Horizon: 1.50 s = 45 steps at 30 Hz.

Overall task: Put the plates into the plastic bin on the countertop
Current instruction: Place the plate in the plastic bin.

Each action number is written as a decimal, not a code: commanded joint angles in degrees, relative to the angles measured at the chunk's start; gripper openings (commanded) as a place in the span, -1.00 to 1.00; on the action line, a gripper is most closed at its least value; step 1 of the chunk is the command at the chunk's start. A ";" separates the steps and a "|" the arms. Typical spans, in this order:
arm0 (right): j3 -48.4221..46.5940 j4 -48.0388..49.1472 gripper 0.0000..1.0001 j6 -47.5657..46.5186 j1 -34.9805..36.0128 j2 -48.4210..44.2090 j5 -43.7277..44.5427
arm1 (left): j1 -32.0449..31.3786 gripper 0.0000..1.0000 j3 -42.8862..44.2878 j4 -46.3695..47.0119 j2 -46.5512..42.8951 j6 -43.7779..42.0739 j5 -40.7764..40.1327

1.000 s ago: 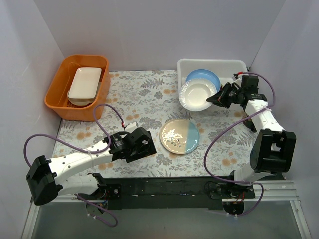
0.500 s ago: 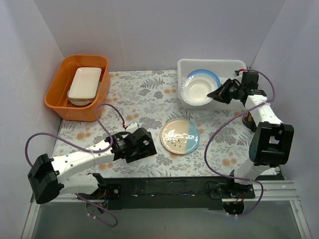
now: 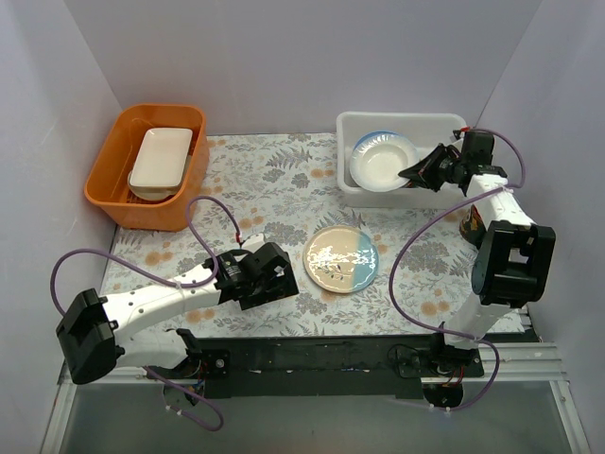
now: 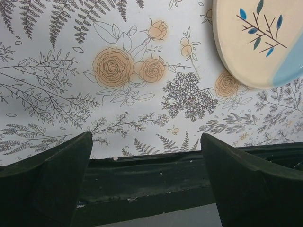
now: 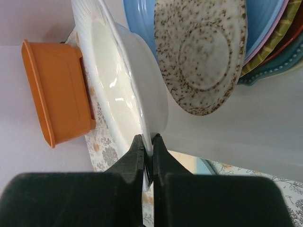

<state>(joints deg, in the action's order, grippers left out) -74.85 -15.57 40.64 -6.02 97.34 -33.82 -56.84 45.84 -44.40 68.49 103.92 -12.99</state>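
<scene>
My right pincer (image 5: pixel 147 142) clamps the white plate (image 5: pixel 116 94) by its rim, so it hangs over the far-right plastic bin (image 3: pixel 402 120)

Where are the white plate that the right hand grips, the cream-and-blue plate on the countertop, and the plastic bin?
white plate (image 3: pixel 380 166): top external view, the middle of its well.
cream-and-blue plate (image 3: pixel 340 257): top external view, the centre of its face.
plastic bin (image 3: pixel 402 116): top external view, its far rim.
</scene>
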 commanded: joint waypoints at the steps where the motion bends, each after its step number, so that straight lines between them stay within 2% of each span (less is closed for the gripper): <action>1: -4.78 4.06 -0.97 1.19 -0.39 -0.57 -2.48 | -0.20 0.96 1.00 -0.07 -2.48 -0.21 -0.45; 32: -7.15 3.09 -0.97 -1.36 -1.45 4.09 0.07 | -0.20 0.96 -0.23 -1.21 -1.96 0.14 -0.45; 45: -10.05 2.75 -0.97 -0.74 -1.45 6.10 0.07 | -0.20 0.96 -0.58 -3.32 -4.42 0.85 -1.07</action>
<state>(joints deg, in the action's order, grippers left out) -79.53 -16.64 39.66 -7.11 103.09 -31.44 -56.84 45.39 -46.46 65.98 104.38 -12.88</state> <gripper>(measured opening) 0.065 0.982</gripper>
